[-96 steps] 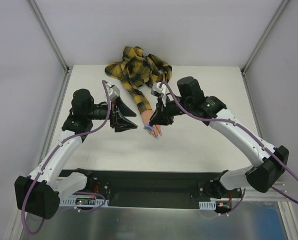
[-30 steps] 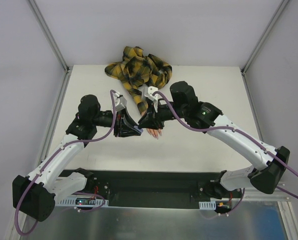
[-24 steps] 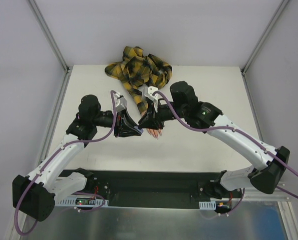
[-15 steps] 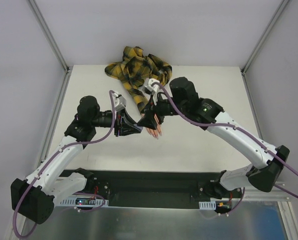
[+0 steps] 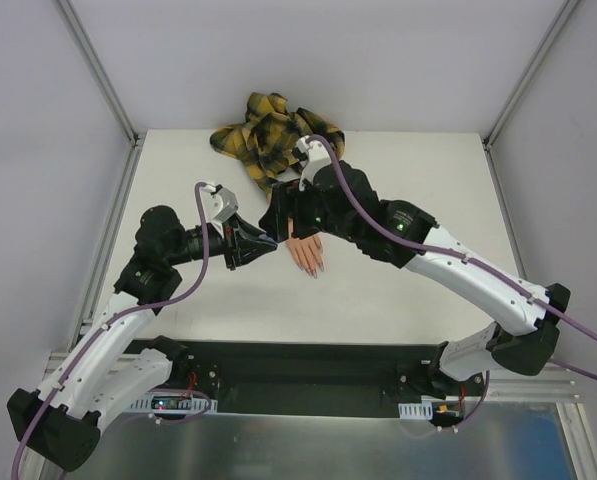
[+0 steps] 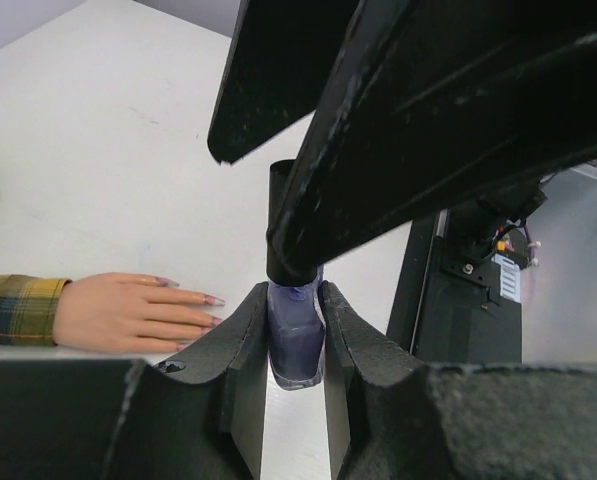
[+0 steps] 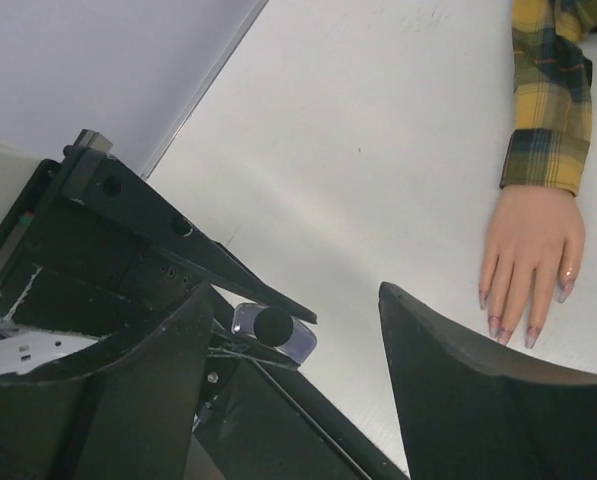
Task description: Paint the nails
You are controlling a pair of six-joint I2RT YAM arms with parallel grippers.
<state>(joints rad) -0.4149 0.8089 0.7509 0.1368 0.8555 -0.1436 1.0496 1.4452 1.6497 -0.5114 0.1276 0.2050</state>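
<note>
Left wrist view gives me the clearest read: the left gripper [image 6: 294,300] is clamped on a small dark purple bottle [image 6: 296,350], its two fingers pressed against the glass on either side so the bottle cannot turn when the top is worked. From the right wrist view I see the round black cap [image 7: 273,325] end-on, with the right gripper [image 7: 296,295] spread wide and holding nothing. The cap sits in the gap between its fingers, nearer one than the other. I judge that spacing to be deliberate: the jaws stand apart so they can drop around the cap and pinch it for unscrewing. One arm braces, the other twists. The nails [image 7: 508,328] are pale pinkish tips on a peach mannequin hand [image 7: 533,240] that lies flat, palm down, on the white table [image 7: 378,120], fingers pointing toward the arm bases, a yellow-and-black plaid sleeve [image 7: 543,110] running away behind the wrist. The hand is near the bottle but clear of both grippers, which leaves room for the brush. No painting has begun, as I read it; the bottle looks closed. My worry is alignment — an off-centre pinch could tip the bottle in the left grip. The bottle's base is well clear of the table.
</note>
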